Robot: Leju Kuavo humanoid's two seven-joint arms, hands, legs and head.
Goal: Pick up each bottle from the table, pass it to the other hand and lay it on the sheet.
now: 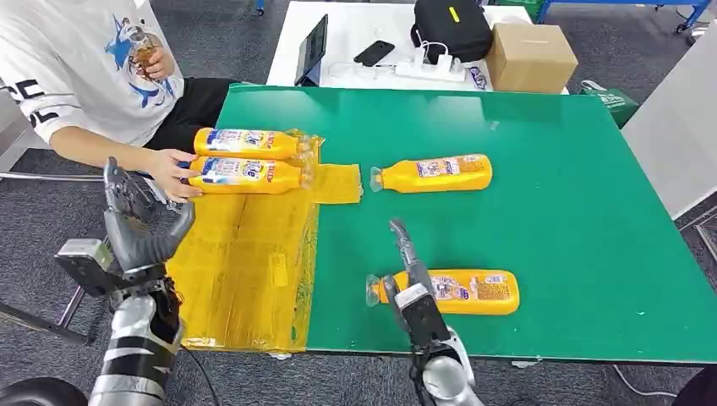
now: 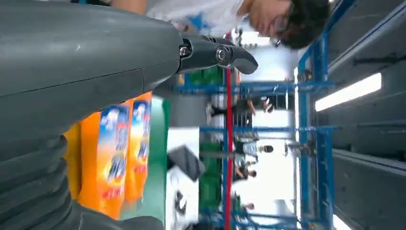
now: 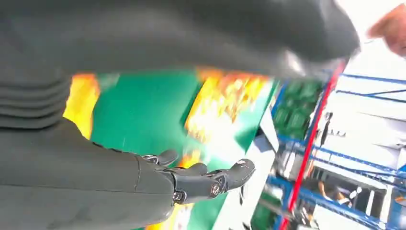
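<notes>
Green counter (image 1: 550,220) carries yellow sheet (image 1: 245,271) at its left edge. 2 bottles (image 1: 245,142) lie on sheet, person's hand (image 1: 173,173) touching nearer one. 2 more bottles lie on bare green: one mid-counter (image 1: 435,172), one near front edge (image 1: 465,292). Left robot hand (image 1: 139,224) fingers apart, empty, raised beside sheet. Right robot hand (image 1: 410,271) fingers apart, empty, over front bottle's neck.

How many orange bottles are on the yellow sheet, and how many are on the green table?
Bottles on the yellow sheet: 2
Bottles on the bare green table: 2
Total: 4 bottles
</notes>
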